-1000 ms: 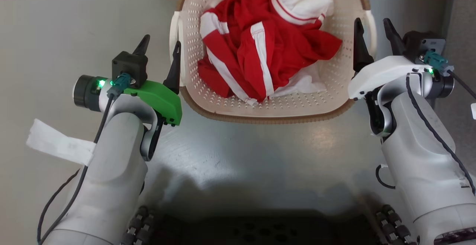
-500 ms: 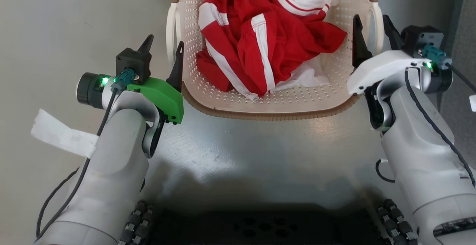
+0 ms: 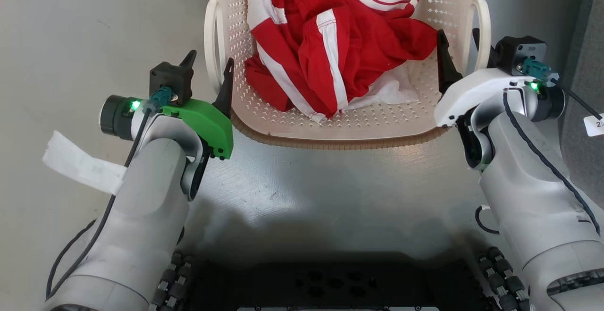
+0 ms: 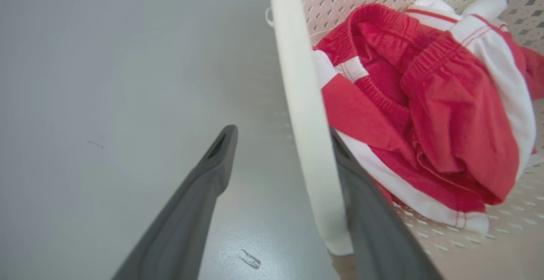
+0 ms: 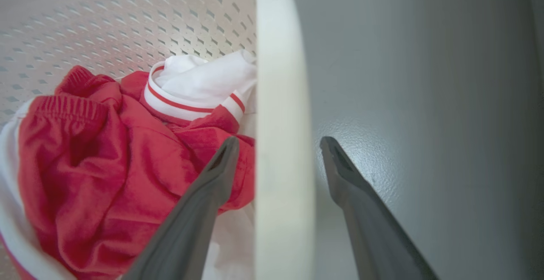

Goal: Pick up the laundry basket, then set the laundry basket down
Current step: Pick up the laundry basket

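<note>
My left gripper [image 3: 210, 58] held its two dark fingers apart, straddling one smooth white handle [image 3: 208, 37] without clamping it. Between my grippers sat the one laundry basket [image 3: 330, 137], perforated cream plastic with a woven brown rim. Its far end was cut off, and it held crumpled red-and-white clothing [image 3: 330, 42]. My right gripper [image 3: 458, 37] likewise gaped around the second handle [image 3: 486, 23], outer finger partly hidden.

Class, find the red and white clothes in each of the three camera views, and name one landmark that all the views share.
Head view: the red and white clothes lie top centre, inside the laundry basket.
Left wrist view: at right, beyond the basket's left handle.
Right wrist view: lower left, beside the right handle.
Shared landmark: the basket's perforated cream wall.
</note>
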